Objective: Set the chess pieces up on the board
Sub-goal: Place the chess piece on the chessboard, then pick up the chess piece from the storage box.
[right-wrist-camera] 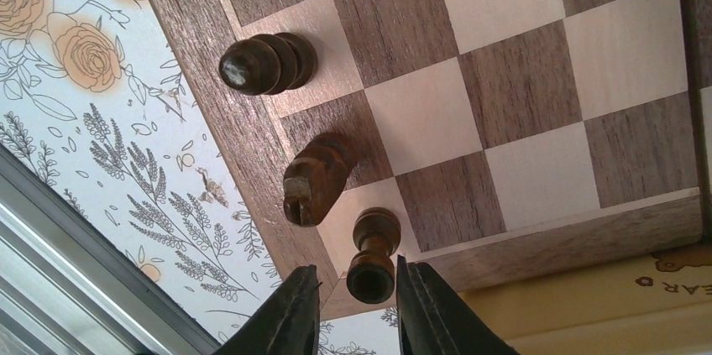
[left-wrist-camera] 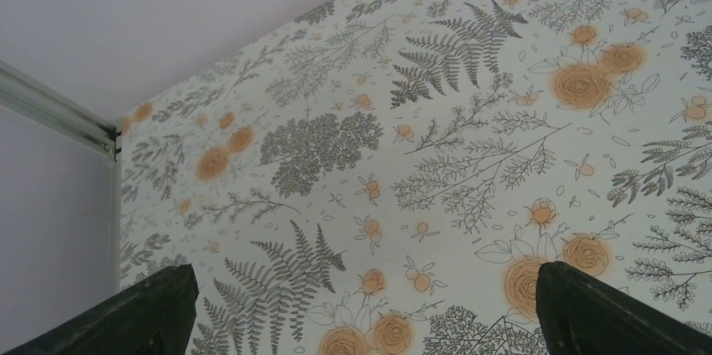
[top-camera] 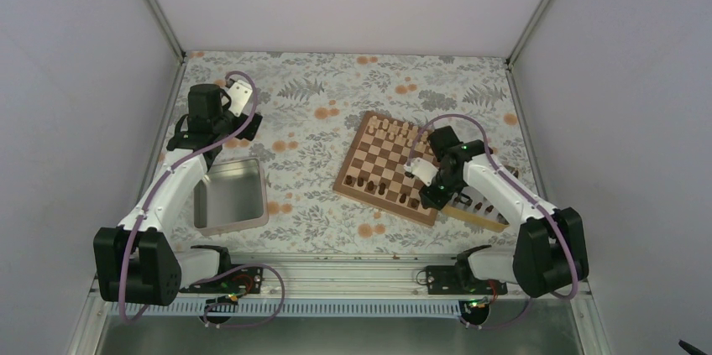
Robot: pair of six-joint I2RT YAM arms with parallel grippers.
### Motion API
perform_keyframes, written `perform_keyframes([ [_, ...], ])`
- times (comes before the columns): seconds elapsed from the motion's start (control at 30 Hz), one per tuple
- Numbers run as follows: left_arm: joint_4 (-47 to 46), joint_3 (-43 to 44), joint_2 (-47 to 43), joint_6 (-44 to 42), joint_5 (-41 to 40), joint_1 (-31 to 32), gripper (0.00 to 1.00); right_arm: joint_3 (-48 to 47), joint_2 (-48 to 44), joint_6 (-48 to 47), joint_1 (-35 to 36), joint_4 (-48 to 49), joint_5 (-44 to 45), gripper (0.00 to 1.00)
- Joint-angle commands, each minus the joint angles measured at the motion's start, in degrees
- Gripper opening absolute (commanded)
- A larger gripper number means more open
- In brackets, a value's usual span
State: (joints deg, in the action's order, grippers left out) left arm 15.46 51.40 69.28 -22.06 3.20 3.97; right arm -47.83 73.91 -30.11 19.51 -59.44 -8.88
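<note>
- Right end effector stood partly open, its two dark fingers flanking a dark rook-like piece without pinching it (a strip of wood showed between the piece and one finger; the gap at the other finger was too thin to judge).
- That piece stood upright on the corner square of the board, right between the fingertips.
- Just beyond the fingertips, along the same edge row, a dark knight stood on the next square, and past it a round-headed dark piece stood on the third.
- A yellow tin with printed letters lay against the board's edge, just beside one finger.
- From above, more dark chess pieces lined the board's edge nearest this end effector, while the pale pieces stood along the far edge, well apart from it.
- Left end effector was spread wide with nothing between its fingers, hanging over the flower-printed table well apart from the board.
- A grey tin lay on the table behind that end effector, toward its arm's base.
</note>
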Motion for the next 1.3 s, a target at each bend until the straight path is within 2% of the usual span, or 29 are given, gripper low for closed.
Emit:
perform_keyframes([
  [0.0, -1.0, -0.7, -0.1, -0.5, -0.3, 0.0, 1.0, 0.4, 0.1, 0.2, 0.6, 0.5, -0.4, 0.26],
  [0.27, -1.0, -0.6, -0.1, -0.5, -0.3, 0.0, 1.0, -2.8, -5.2, 1.6, 0.0, -1.0, 1.7, 0.27],
  [0.4, -1.1, -0.6, -0.3, -0.5, -0.3, 0.0, 1.0, -3.6, -9.5, 0.7, -4.6, -0.9, 3.7, 0.29],
  [0.6, -0.6, -0.2, -0.7, -0.3, -0.6, 0.0, 1.0, -4.0, -11.9, -5.9, -23.1, -0.4, 7.9, 0.31],
  [0.73, 0.4, 0.5, -0.5, 0.0, -2.2, 0.0, 1.0, -6.0, -10.9, -11.8, -37.5, 0.1, 6.3, 0.31],
  [0.83, 0.8, 0.8, -0.6, 0.1, -2.7, -0.1, 1.0, -8.4, -8.3, -12.4, -44.1, 0.0, 6.0, 0.33],
  [1.03, 0.6, 0.6, 0.2, 0.0, -0.9, -0.1, 1.0, -12.7, -4.0, -8.1, -45.3, 0.9, 8.4, 0.32],
  [1.27, 2.1, 2.2, 2.1, 1.1, 0.7, -0.1, 1.0, -9.8, -1.9, -6.0, -45.3, 5.8, 9.0, 0.32],
])
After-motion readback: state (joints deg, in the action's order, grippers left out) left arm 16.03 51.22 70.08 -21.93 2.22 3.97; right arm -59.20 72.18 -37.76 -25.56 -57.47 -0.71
